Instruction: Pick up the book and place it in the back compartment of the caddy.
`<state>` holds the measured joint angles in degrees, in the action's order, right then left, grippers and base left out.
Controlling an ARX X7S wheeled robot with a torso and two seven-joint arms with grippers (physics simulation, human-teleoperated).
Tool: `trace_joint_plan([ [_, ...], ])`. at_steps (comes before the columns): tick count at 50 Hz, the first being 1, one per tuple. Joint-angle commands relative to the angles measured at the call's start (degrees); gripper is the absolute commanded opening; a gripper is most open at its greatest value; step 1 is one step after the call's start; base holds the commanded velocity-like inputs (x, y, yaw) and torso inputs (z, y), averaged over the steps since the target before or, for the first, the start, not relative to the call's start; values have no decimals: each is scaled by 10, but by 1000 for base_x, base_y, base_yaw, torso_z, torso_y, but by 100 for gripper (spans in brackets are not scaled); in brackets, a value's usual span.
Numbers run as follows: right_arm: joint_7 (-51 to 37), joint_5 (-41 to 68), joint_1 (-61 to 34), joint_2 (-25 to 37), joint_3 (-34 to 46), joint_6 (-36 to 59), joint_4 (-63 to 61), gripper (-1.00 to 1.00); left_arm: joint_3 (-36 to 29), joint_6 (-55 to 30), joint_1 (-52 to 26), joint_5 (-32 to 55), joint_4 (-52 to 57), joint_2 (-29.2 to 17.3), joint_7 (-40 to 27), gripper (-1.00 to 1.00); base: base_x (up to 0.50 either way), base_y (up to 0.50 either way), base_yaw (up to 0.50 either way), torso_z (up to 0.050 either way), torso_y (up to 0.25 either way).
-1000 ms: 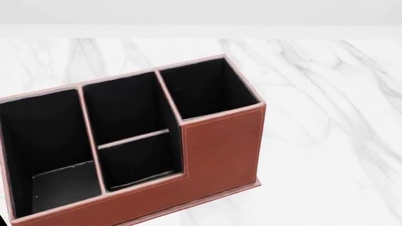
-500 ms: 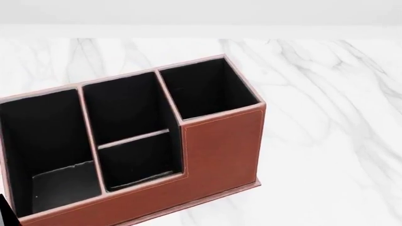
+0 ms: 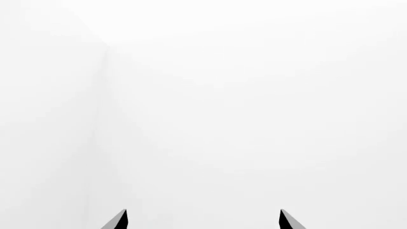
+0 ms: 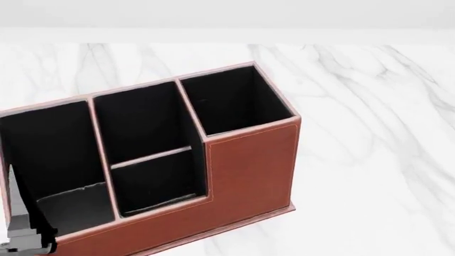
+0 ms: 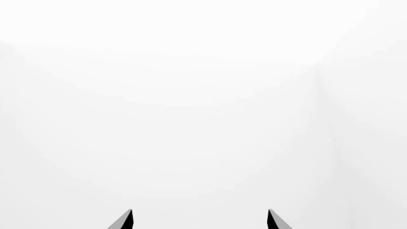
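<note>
**A:** Start with your left wrist view. What do you get?

**B:** Only blank white, with the left gripper showing as two dark fingertips at the lower edge, set well apart with nothing between them. It's spread and empty.

**A:** And the head view?

**B:** The caddy fills the left and centre on the marble table, unmoved. What's new is a grey arm part at the lower left corner, risen in front of the caddy's long cell where half a second ago you saw only a dark sliver. The back compartment is empty. The book isn't in any view.

**A:** Right wrist?

**B:** The right gripper reads the same: tips apart, holding nothing, white beyond.

**A:** So?

**B:** I'd judge you're barely started; find the book first.
</note>
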<state>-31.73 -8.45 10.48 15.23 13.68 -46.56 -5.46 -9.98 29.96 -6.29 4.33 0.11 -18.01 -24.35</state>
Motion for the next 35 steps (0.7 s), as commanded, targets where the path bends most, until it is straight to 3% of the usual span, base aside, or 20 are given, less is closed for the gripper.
trace_joint_plan([
  [1,-3,0,-3,2,4,1,3,100,-7,-44,-76,2,-69,-5,16,100,0,0,0,0,0],
  [22,-8,6,-7,7,9,2,8,100,-32,-99,-127,34,-93,-37,83,100,0,0,0,0,0],
  [35,-9,5,-13,8,13,6,13,100,-79,-140,-139,59,-85,-80,182,100,0,0,0,0,0],
])
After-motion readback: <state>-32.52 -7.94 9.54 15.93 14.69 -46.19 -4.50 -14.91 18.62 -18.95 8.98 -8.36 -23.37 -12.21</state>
